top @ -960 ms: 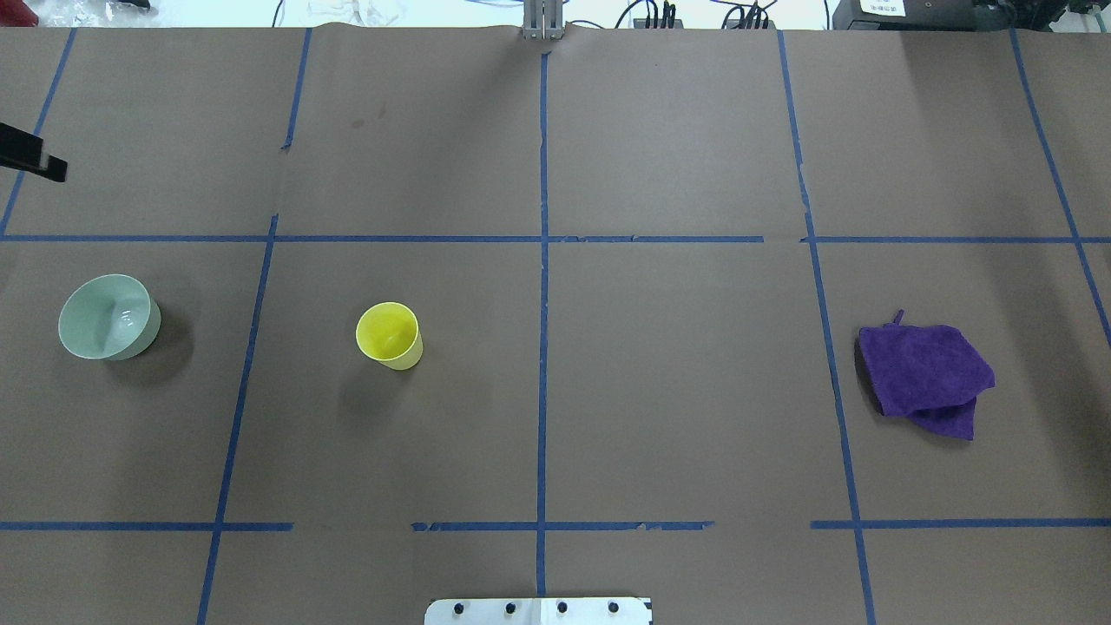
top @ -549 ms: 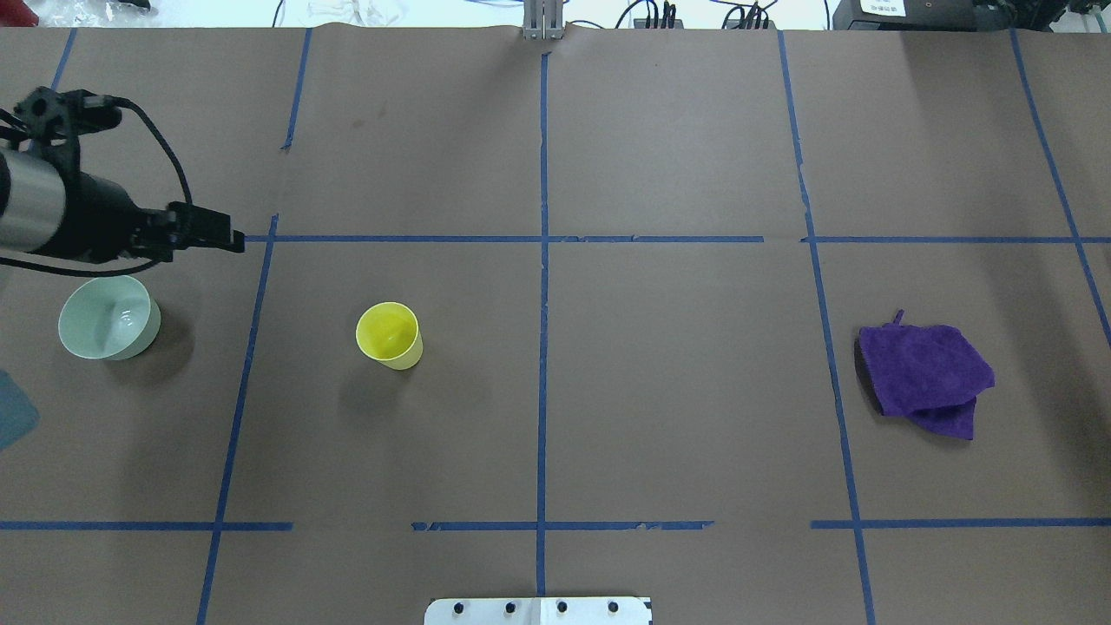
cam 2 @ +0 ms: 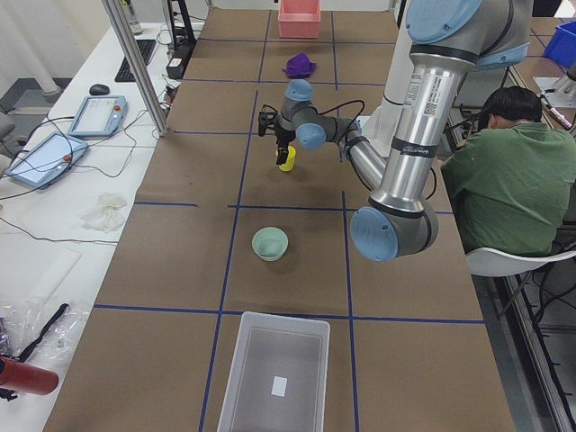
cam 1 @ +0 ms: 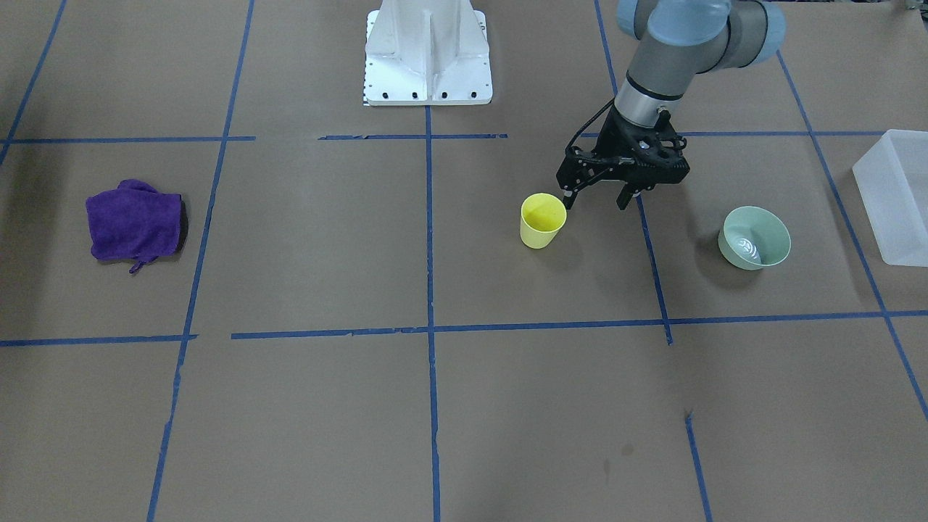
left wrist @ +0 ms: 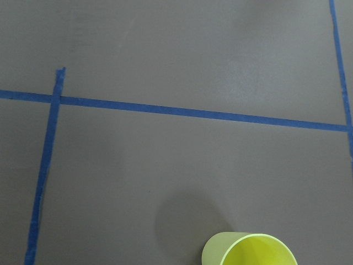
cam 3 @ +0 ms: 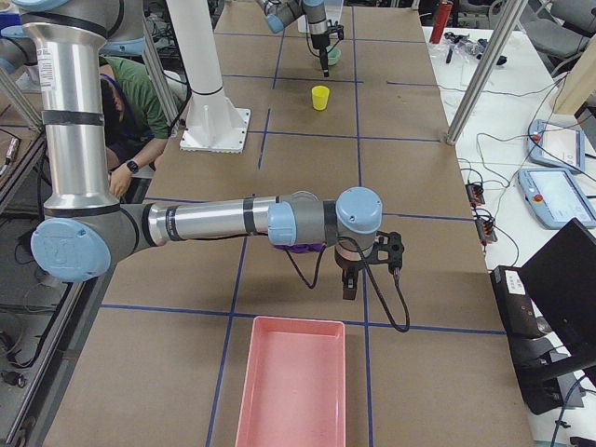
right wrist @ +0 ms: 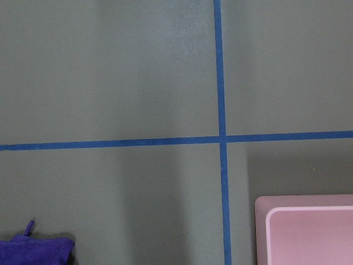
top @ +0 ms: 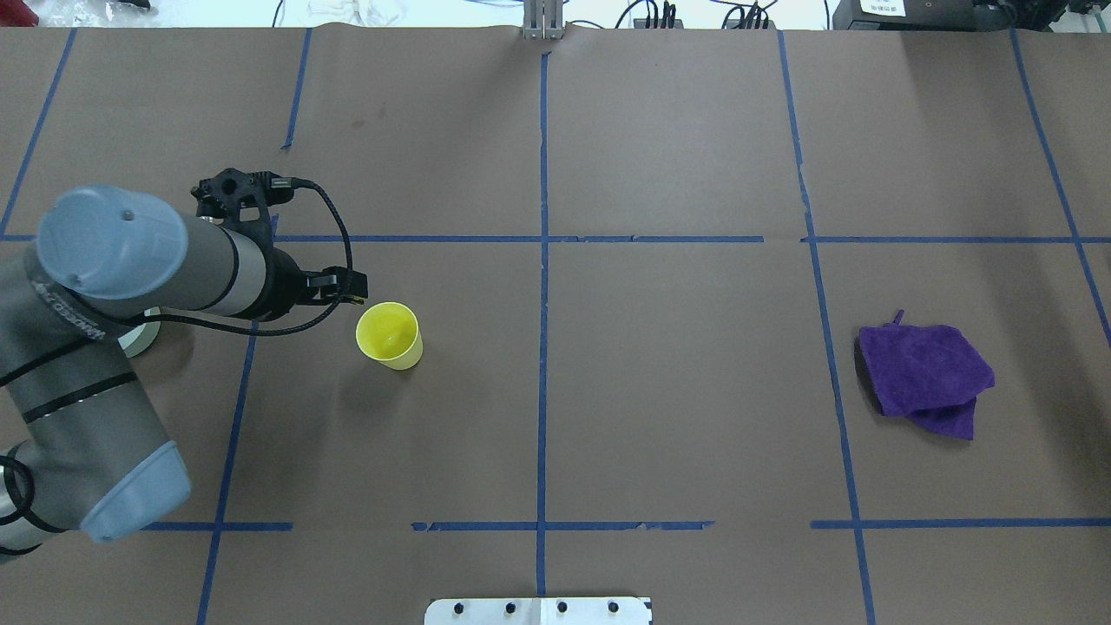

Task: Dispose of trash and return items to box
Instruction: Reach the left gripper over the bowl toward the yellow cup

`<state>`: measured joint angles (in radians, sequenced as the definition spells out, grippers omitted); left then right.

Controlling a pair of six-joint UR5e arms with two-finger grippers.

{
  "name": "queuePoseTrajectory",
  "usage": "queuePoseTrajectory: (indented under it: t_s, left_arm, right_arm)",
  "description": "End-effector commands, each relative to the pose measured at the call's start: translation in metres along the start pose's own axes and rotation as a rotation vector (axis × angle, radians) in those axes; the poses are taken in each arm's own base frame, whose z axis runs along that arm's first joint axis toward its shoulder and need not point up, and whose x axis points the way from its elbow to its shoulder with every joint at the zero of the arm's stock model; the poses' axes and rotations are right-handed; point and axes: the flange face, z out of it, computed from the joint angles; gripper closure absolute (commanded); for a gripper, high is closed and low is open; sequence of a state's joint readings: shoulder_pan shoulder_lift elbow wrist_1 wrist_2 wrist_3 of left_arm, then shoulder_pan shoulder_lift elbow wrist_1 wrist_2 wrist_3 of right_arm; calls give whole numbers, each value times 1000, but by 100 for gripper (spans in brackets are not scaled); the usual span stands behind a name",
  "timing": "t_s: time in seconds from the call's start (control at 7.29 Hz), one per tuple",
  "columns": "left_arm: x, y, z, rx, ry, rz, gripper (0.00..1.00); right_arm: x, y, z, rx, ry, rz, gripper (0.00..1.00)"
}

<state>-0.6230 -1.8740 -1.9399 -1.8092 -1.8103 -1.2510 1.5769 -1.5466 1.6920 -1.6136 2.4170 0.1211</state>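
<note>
The yellow cup [cam 1: 542,220] stands upright and empty on the brown table; it also shows in the overhead view [top: 389,336] and at the bottom edge of the left wrist view [left wrist: 251,251]. My left gripper [cam 1: 596,203] is open and empty. It hangs close beside the cup on the bowl's side, with one fingertip near the rim. It also shows in the overhead view [top: 351,291]. The frosted box [cam 1: 895,196] sits at the table's left end [cam 2: 274,373]. My right gripper [cam 3: 349,284] shows only in the exterior right view, near the purple cloth. It is open.
A pale green bowl [cam 1: 754,238] stands between the cup and the box, mostly hidden by my left arm in the overhead view. A purple cloth [top: 924,378] lies on the right side. A pink tray [cam 3: 289,386] sits at the table's right end.
My left arm has swung in from the table's left edge, passing over the bowl, and its gripper now sits next to the yellow cup. The cup, bowl and cloth have not moved.
</note>
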Motion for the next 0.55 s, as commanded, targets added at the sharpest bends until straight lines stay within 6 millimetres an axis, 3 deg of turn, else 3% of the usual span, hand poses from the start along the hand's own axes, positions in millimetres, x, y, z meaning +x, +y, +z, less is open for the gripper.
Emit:
queuePoseTrajectory:
  t_s: [0.0,0.27,0.41]
  left_arm:
    - [10,17,28,-25,-42,10,0]
    - [18,28,40,-48,-46,23,0]
    - [20,32,47,-62,-53,27,6]
  right_arm:
    - [-1,0,-1,1,-1,-1,0]
    - [-1,0,0,-1,-1,-1,0]
    - [0,1,0,0,-1,0,0]
